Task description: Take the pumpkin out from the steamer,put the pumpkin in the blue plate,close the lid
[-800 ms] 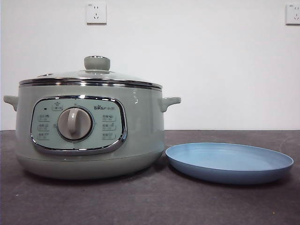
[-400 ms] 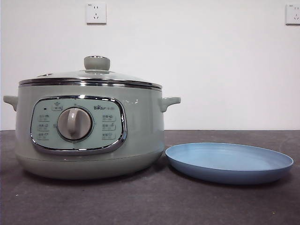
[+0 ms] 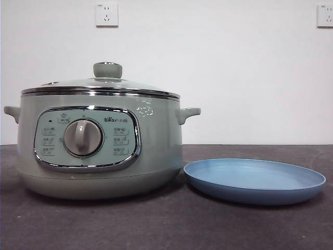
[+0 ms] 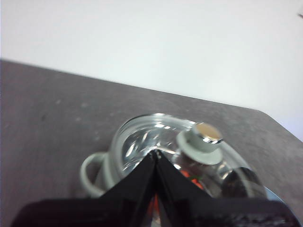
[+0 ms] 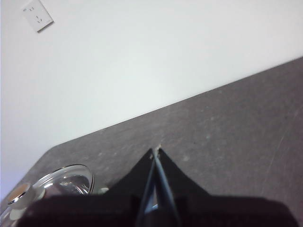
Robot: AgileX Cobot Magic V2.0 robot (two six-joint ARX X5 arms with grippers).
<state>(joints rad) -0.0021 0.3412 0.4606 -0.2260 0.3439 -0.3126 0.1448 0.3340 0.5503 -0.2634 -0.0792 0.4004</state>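
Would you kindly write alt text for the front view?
A sage-green steamer with its glass lid closed stands on a dark table. Beside it lies an empty blue plate; no gripper shows.

We see just one thing shifting, and it's small: the reflection (image 3: 145, 110) on the glossy wall of the steamer (image 3: 156, 151), up between the chrome trim of the control panel (image 3: 87, 138) and the side handle (image 3: 188, 113), just under the steel rim of the lid (image 3: 104, 91). A second ago we have a pale upright streak there; half a second ago it shrinks to a couple of faint specks. Now it spreads into a wider patch of broken white dashes, roughly a box in outline, sitting a touch closer to the panel.
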